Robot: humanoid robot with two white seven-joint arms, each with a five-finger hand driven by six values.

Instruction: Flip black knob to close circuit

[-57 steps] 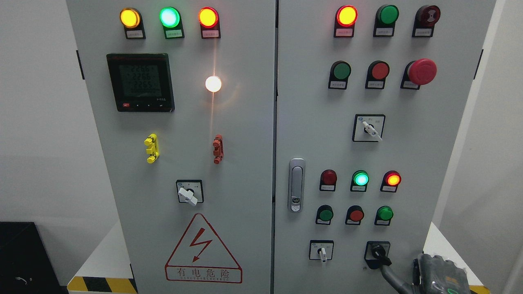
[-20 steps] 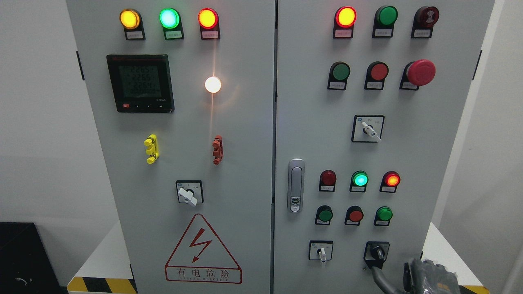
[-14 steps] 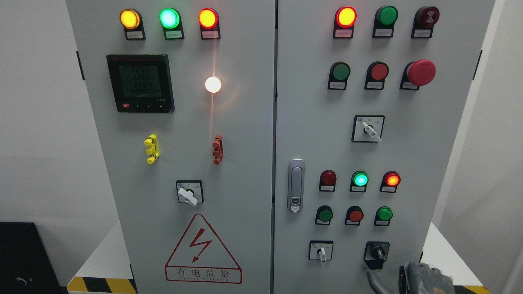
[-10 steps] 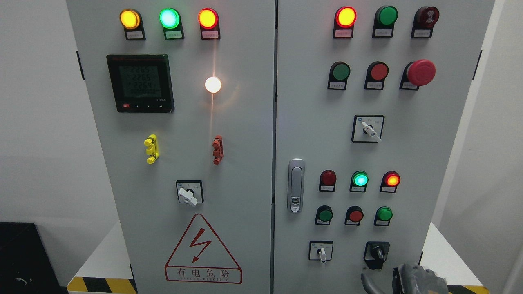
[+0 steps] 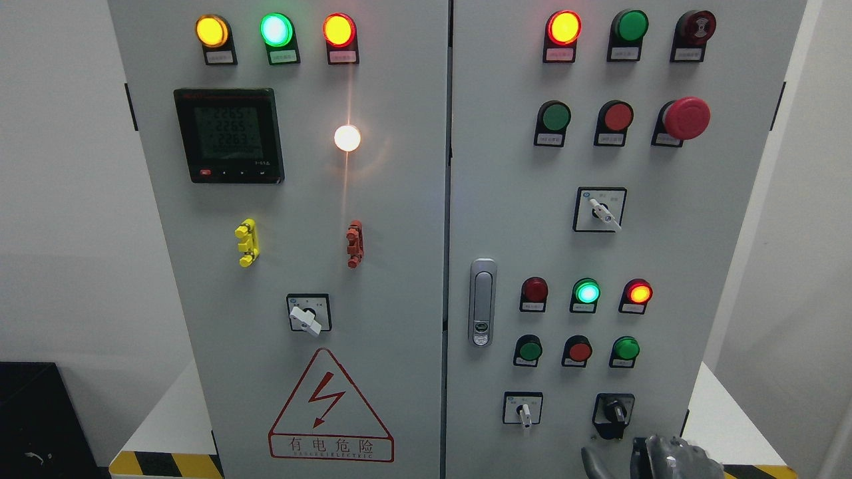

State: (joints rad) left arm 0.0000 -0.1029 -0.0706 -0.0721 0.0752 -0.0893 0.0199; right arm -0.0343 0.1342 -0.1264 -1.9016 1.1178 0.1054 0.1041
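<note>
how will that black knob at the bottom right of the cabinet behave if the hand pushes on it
The black knob sits fixed in a square plate on the cabinet door, so it will likely turn in place, not slide. Its narrow raised bar probably feels rigid, though small and easy to slip off. The right hand is below it, not touching.

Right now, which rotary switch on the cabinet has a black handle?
The black knob at the right door's bottom right, just above the right hand; the other three have white handles.

16 round lamps/btns [image 5: 212,30], 4 rotary switches [image 5: 614,411], 1 meter [image 5: 229,135].
</note>
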